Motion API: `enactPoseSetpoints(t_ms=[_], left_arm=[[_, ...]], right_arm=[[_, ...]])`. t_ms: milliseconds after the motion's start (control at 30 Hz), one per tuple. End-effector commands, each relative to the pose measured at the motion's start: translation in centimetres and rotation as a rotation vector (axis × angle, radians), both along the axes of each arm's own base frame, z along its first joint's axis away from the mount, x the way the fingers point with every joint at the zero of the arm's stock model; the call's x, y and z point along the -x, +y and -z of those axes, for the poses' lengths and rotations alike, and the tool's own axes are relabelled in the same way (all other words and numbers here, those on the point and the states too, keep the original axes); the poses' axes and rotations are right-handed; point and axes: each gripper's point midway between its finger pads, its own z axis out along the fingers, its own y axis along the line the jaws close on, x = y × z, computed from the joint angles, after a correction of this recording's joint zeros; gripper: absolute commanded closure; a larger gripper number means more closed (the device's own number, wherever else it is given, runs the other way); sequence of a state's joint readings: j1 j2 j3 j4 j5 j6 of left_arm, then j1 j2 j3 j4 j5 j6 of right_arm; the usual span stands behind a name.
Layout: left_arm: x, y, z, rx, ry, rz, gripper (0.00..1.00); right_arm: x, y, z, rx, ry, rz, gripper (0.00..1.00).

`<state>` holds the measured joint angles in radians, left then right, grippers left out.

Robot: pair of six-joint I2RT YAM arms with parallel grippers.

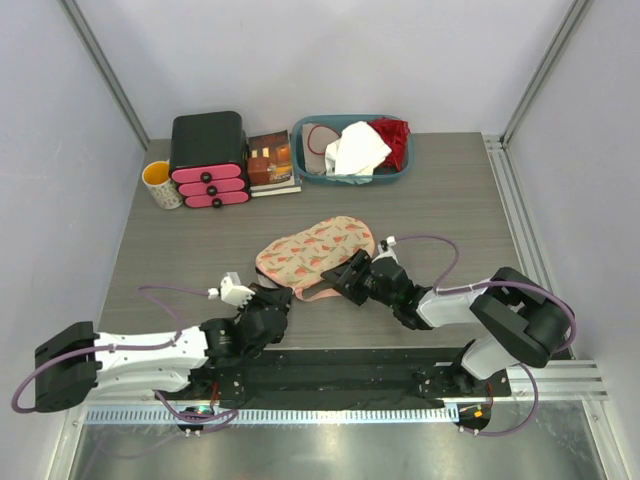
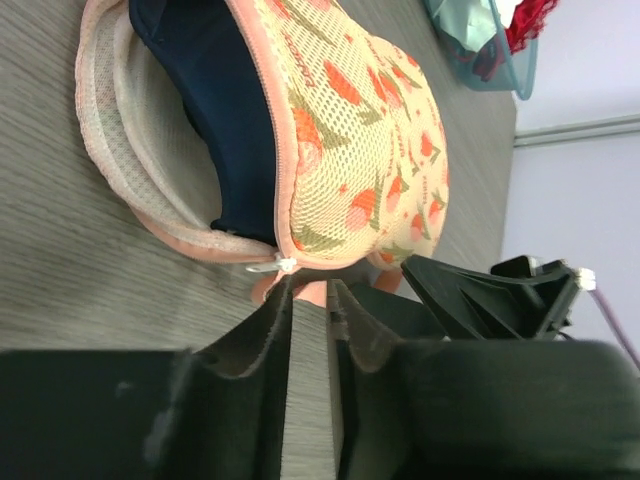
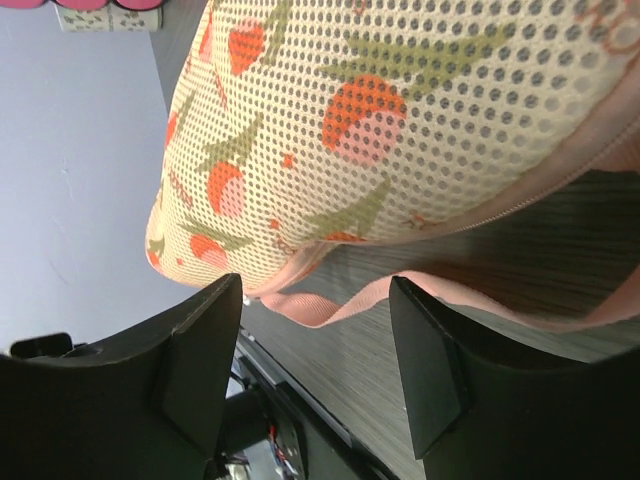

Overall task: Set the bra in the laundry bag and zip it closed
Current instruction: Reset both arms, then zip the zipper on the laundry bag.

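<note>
The laundry bag (image 1: pixel 315 252) lies mid-table, cream mesh with a reddish floral print and pink trim. In the left wrist view the laundry bag (image 2: pixel 360 120) gapes open along its left side, and the navy bra (image 2: pixel 225 110) sits inside. Its silver zipper pull (image 2: pixel 265 266) hangs at the near end. My left gripper (image 2: pixel 311 292) is at the bag's near corner, nearly shut just short of the zipper pull, holding nothing. My right gripper (image 3: pixel 315 300) stands open at the bag's near right edge, with a pink strap loop (image 3: pixel 330 305) lying between its fingers, untouched.
At the back stand a teal basket (image 1: pixel 390 175) with a white cloth (image 1: pixel 355 150) and a red garment (image 1: pixel 395 140), a book (image 1: pixel 270 160), a black box with pink drawers (image 1: pixel 208 158) and a cup (image 1: pixel 160 185). The two grippers are close together.
</note>
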<state>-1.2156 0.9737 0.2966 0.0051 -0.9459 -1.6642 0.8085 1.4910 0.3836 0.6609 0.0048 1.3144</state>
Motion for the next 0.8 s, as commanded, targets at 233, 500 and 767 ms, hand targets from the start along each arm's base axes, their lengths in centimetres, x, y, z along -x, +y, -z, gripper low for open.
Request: enactPoseSetpoints(t_ms=[233, 500, 767], left_arm=[[1.3, 1.5, 0.3, -0.12, -0.026, 0.123, 0.55], [0.3, -0.3, -0.3, -0.103, -0.137, 0.18, 0.38], [-2.1, 0.1, 0.6, -0.067, -0.144, 0.143, 0.41]], right_arm=[[-2.8, 0.6, -0.8, -0.023, 0.002, 0.256, 0.37], [-3.3, 1.4, 0.0, -0.065, 0.053, 0.285, 0.39], [-3.4, 0.6, -1.0, -0.099, 0.068, 0.326, 0.41]])
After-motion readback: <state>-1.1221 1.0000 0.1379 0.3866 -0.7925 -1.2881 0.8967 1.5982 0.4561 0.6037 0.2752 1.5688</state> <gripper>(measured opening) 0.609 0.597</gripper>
